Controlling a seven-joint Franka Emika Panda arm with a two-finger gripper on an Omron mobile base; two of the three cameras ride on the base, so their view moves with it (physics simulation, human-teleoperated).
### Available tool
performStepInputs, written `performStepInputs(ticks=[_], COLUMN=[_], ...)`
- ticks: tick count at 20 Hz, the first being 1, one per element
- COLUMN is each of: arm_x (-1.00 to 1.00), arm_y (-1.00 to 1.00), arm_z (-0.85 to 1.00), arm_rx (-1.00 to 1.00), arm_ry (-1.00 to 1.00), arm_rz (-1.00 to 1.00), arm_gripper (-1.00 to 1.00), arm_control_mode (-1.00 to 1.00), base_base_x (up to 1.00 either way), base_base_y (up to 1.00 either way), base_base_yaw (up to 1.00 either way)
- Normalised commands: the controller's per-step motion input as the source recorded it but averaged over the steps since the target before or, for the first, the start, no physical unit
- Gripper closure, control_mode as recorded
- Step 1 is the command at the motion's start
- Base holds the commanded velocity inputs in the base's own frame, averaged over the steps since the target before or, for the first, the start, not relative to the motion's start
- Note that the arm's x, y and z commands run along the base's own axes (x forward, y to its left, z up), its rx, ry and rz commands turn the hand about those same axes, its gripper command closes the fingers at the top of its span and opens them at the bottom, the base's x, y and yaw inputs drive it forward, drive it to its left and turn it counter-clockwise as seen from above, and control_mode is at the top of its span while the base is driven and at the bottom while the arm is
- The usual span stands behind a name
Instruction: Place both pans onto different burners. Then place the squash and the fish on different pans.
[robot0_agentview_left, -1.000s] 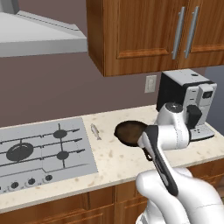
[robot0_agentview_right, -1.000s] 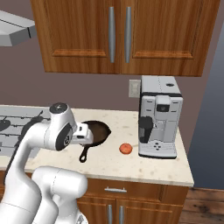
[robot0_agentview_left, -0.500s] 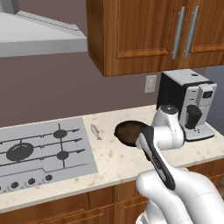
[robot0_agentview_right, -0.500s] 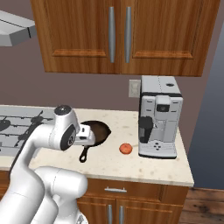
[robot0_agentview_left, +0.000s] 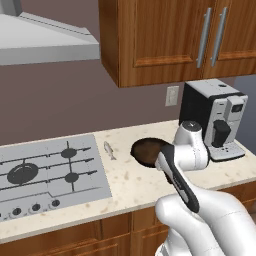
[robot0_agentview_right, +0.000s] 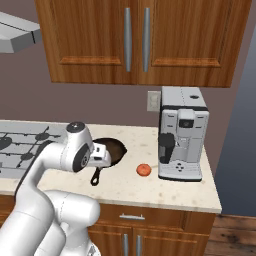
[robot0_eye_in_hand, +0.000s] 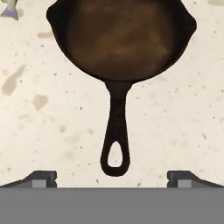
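Note:
A rusty brown-black skillet (robot0_eye_in_hand: 120, 37) lies on the speckled counter with its short looped handle (robot0_eye_in_hand: 116, 135) pointing toward me. My gripper (robot0_eye_in_hand: 112, 180) hovers above the handle's end, open, its two fingertips (robot0_eye_in_hand: 43, 177) wide apart with nothing between them. The same pan (robot0_agentview_left: 146, 151) sits to the right of the cooktop (robot0_agentview_left: 95, 187), partly behind my hand. A small silver fish (robot0_agentview_left: 109, 150) lies between the cooktop and the pan; its tail (robot0_eye_in_hand: 8, 11) shows in the hand view. The orange-red squash (robot0_agentview_right: 143, 170) rests on the counter right of the skillet (robot0_agentview_right: 116, 150). The burners (robot0_agentview_left: 22, 173) stand bare.
A black and silver coffee machine (robot0_agentview_left: 215, 117) stands at the counter's right end, close to the squash. Wooden wall cabinets (robot0_agentview_right: 135, 40) hang overhead and a range hood (robot0_agentview_left: 45, 42) hangs over the cooktop. The counter's front edge (robot0_agentview_right: 165, 202) runs some way below the skillet's handle.
My hand has drifted slightly to the right and lower over the skillet's handle. The jaws stay open, and the pan, fish and squash have not moved.

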Motion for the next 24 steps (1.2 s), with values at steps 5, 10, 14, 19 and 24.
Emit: performStepInputs(ticks=[5, 10, 14, 19, 24], arm_x=[0.02, 0.00, 0.10, 0.09, 0.01], arm_y=[-0.02, 0.00, 0.00, 0.01, 0.01], arm_z=[-0.18, -0.23, -0.16, -0.25, -0.31], arm_rx=[0.00, 0.00, 0.00, 0.00, 0.00], arm_ry=[0.00, 0.01, 0.01, 0.02, 0.00], arm_rz=[0.00, 0.00, 0.00, 0.00, 0.00], arm_gripper=[-1.00, -1.00, -1.00, -1.00, -1.00], arm_control_mode=[-1.00, -1.00, -1.00, -1.00, -1.00], base_base_x=[0.00, 0.00, 0.00, 0.00, 0.00], base_base_y=[0.00, 0.00, 0.00, 0.00, 0.00], base_base_yaw=[0.00, 0.00, 0.00, 0.00, 0.00])
